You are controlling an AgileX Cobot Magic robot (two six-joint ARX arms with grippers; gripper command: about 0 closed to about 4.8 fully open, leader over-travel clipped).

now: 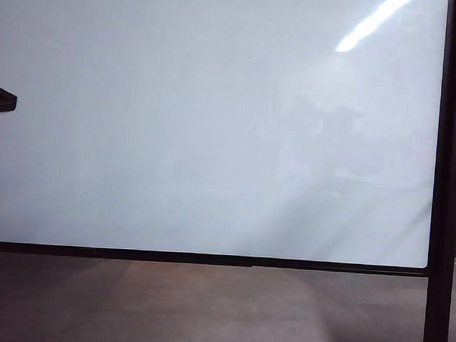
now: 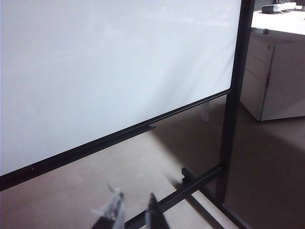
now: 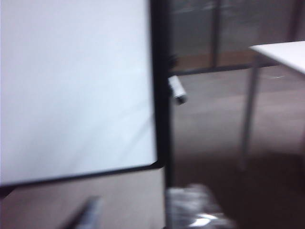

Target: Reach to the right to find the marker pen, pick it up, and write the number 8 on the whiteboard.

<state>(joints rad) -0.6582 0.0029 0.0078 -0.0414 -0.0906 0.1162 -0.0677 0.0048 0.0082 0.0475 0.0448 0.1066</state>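
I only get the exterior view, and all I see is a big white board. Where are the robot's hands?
Observer: The left gripper shows in the left wrist view, facing the whiteboard, open and holding nothing.
Operator: And the other one?
Observer: The right gripper is only a blur in the right wrist view, near the board's black post. I cannot tell whether it is open or shut.
Operator: Is anything standing beside the board?
Observer: Yes, the left wrist view shows a white cabinet beyond the post.
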